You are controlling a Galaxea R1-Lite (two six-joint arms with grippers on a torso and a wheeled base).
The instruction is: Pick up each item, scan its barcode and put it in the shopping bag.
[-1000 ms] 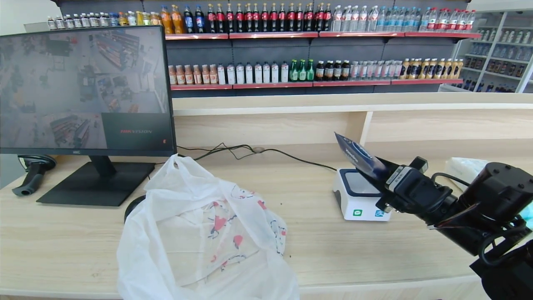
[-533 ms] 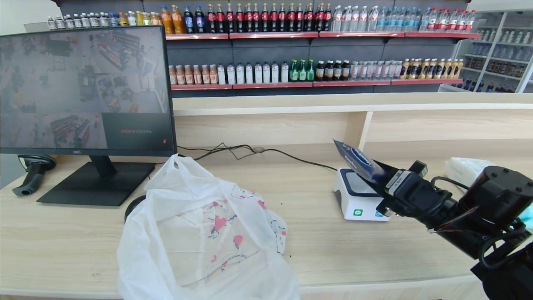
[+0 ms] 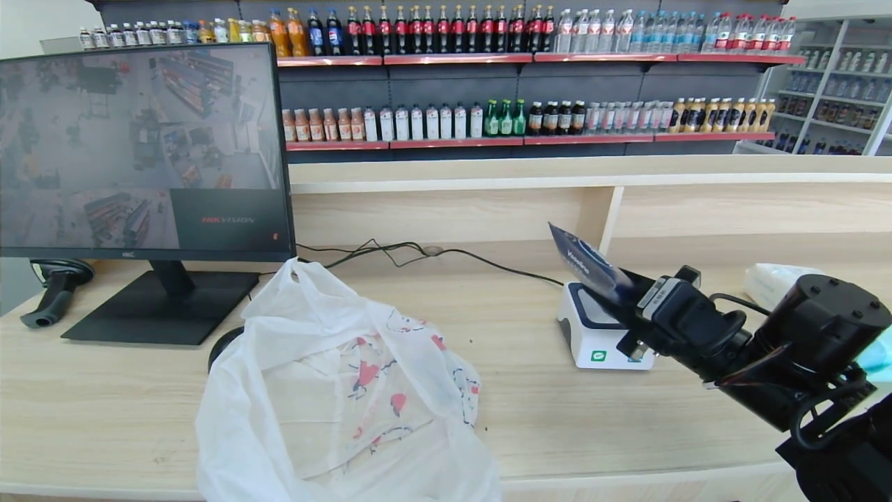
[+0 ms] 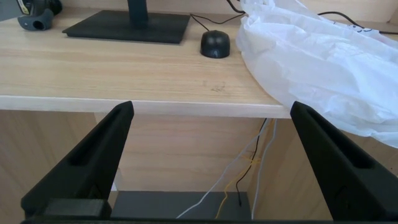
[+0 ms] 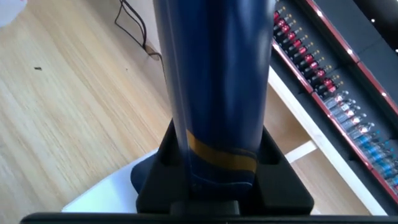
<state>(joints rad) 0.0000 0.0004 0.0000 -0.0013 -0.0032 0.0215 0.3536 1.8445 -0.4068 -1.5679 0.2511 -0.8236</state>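
Item: flat, glossy dark blue pack (image 3: 584, 259) with a gold band near its gripped end. It was clamped tight in the right hand (image 3: 631, 287) and tilted over the white scanner (image 3: 592, 335) on the bench (image 3: 557, 418), presumably to show its barcode. The shopping bag (image 3: 334, 390), white with red print, lay slumped nearby to receive it. The left hand (image 4: 211, 109) gaped wide, empty, in front of the bench edge.
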